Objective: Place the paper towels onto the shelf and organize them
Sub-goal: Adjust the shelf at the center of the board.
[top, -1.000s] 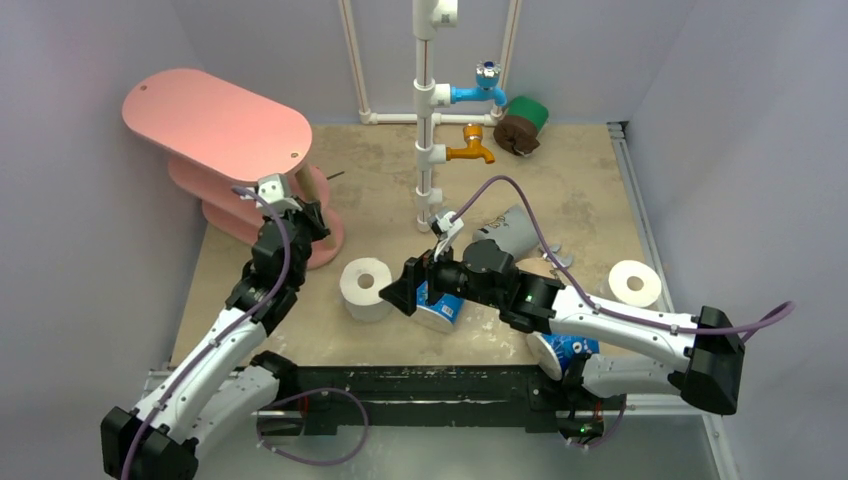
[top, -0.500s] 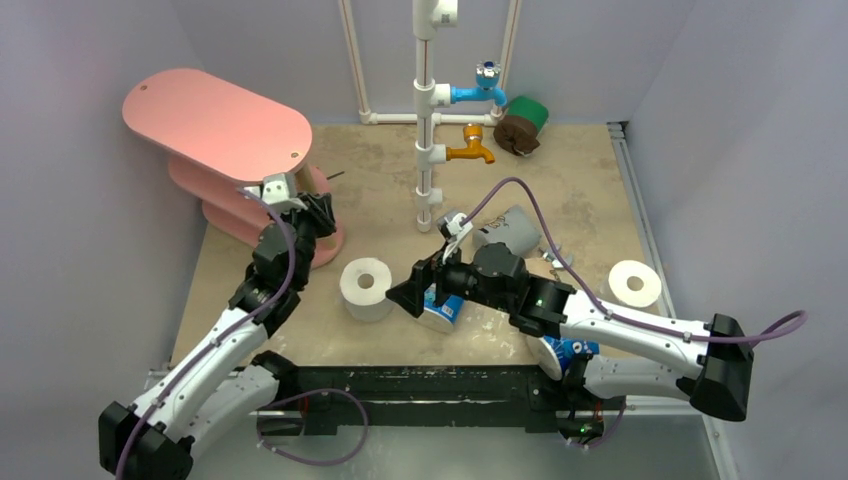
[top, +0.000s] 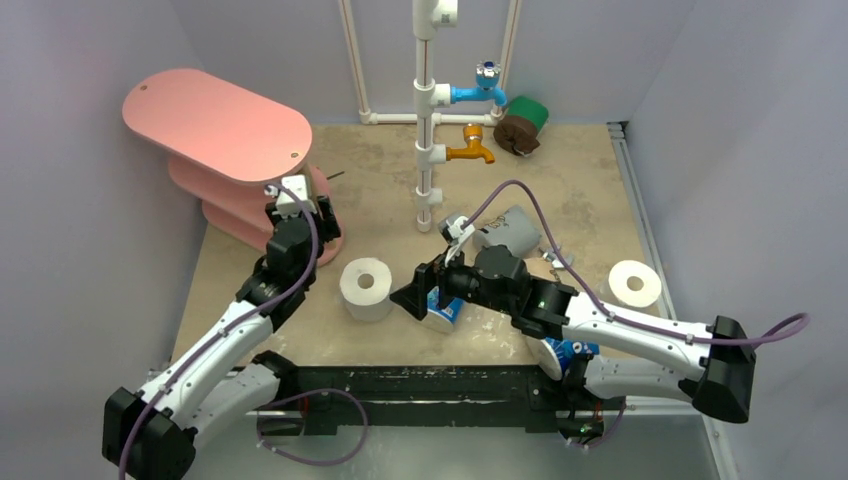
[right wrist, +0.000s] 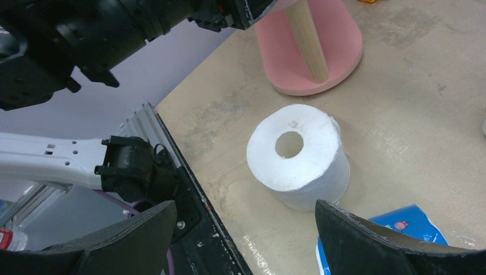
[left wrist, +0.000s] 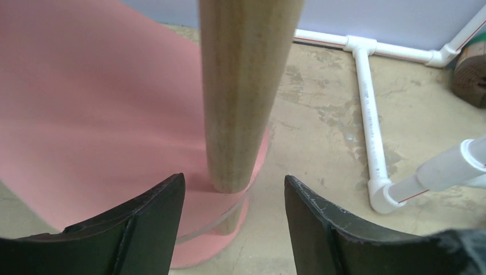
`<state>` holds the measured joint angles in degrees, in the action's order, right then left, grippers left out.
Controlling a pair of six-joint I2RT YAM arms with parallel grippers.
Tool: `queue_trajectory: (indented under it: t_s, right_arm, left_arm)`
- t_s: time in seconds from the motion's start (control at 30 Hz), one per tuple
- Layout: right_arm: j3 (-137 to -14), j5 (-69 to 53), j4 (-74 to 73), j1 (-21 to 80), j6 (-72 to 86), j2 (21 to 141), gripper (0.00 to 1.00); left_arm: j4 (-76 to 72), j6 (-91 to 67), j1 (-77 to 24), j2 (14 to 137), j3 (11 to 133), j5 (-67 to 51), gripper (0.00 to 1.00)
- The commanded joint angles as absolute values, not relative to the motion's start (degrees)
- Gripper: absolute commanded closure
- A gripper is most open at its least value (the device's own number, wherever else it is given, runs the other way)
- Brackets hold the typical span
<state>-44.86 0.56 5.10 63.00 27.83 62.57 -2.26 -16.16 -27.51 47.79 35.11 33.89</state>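
The pink shelf (top: 215, 120) stands at the back left. My left gripper (top: 318, 218) is at its lower boards, open and empty. In the left wrist view a wooden post (left wrist: 243, 97) rises just ahead of that gripper (left wrist: 234, 192), over a pink board (left wrist: 86, 114). My right gripper (top: 412, 296) hangs open above the table between a bare white roll (top: 365, 288) and a blue printed roll (top: 443, 310). The right wrist view shows the white roll (right wrist: 298, 154) upright ahead of the open gripper (right wrist: 245, 215), and the blue roll (right wrist: 401, 229) beside the right finger.
A white pipe frame (top: 428, 110) with blue and orange taps stands mid-back. More rolls lie about: grey (top: 510, 230), white (top: 634, 284), blue (top: 570, 352) by the right arm's base, green (top: 530, 112) and brown (top: 515, 132) at the back wall.
My left gripper went from shut to open beside the shelf post and slid a little right. The right gripper barely moved, still open.
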Motion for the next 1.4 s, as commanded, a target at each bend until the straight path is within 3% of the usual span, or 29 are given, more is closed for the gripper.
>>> queue_trajectory:
  t_s: [0.0, 0.23, 0.63, 0.8, 1.37]
  right_arm:
    - [-44.2, 1.9, 5.1, 63.1, 26.5, 58.9, 0.07]
    - [-42.7, 2.2, 4.8, 63.1, 26.5, 57.3, 0.07]
    - [-41.2, 2.7, 4.2, 63.1, 26.5, 56.0, 0.07]
    - [-40.5, 2.7, 4.7, 63.1, 26.5, 56.2, 0.07]
    - [-40.8, 3.7, 2.6, 63.1, 26.1, 54.6, 0.07]
  left_arm:
    - [-16.5, -8.4, -27.1, 50.1, 34.1, 33.1, 0.36]
    - [-24.7, -7.1, -23.9, 55.5, 33.2, 29.7, 0.41]
    - [-38.9, -8.1, -24.3, 64.4, 33.1, 20.8, 0.76]
    - [-44.9, -6.4, -25.2, 67.5, 33.9, 19.7, 1.0]
    - [-56.3, -4.9, -30.5, 84.5, 48.2, 19.8, 1.0]
